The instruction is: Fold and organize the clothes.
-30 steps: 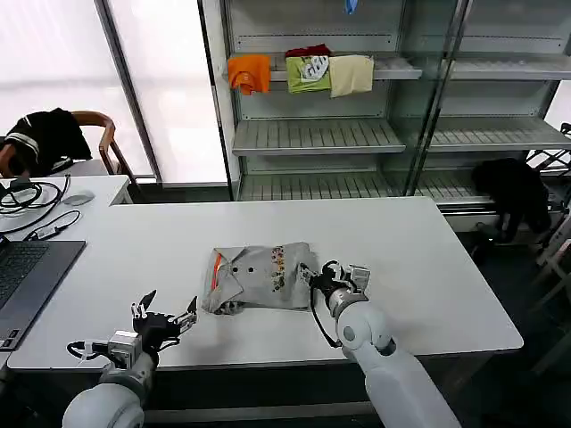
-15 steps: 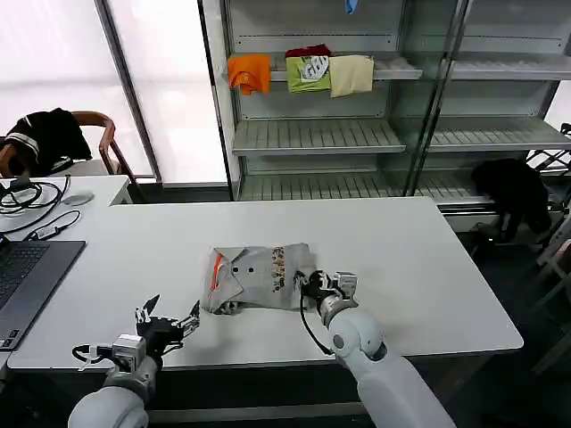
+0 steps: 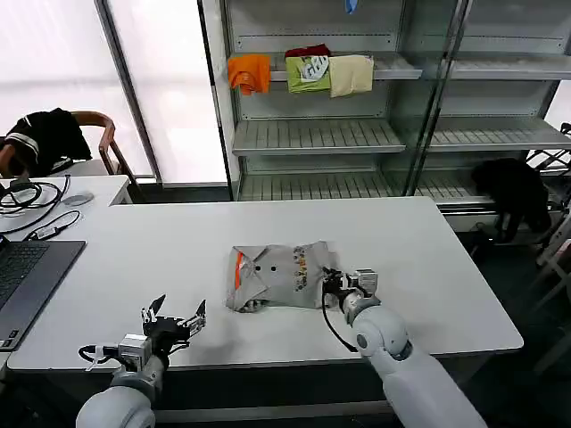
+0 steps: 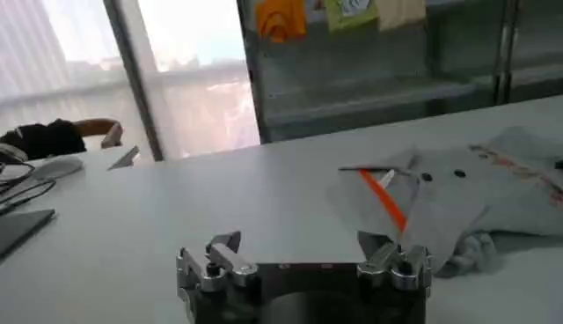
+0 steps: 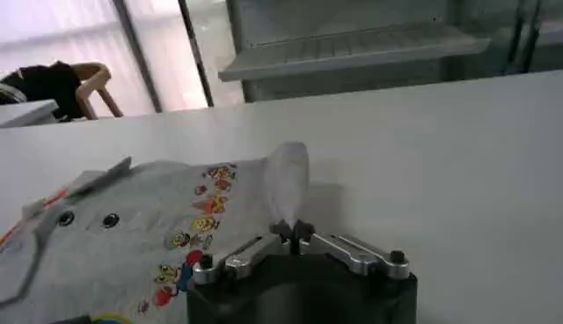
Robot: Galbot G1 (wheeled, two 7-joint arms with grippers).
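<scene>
On the white table (image 3: 428, 259), near its front edge, the left gripper (image 3: 175, 318) hovers with fingers spread, holding nothing, well left of the clothes (image 3: 281, 276). One folded grey bundle lies at table centre: orange collar lining at its left end, cartoon print on top. Right gripper (image 3: 332, 285) is clamped on the bundle's right edge, a pinched fold (image 5: 286, 180) standing up between its closed fingers. One laptop (image 3: 27, 276) sits far left.

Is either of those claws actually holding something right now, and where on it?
Yes. The right gripper pinches the grey folded top at its right edge. The left gripper is open, holding nothing.
</scene>
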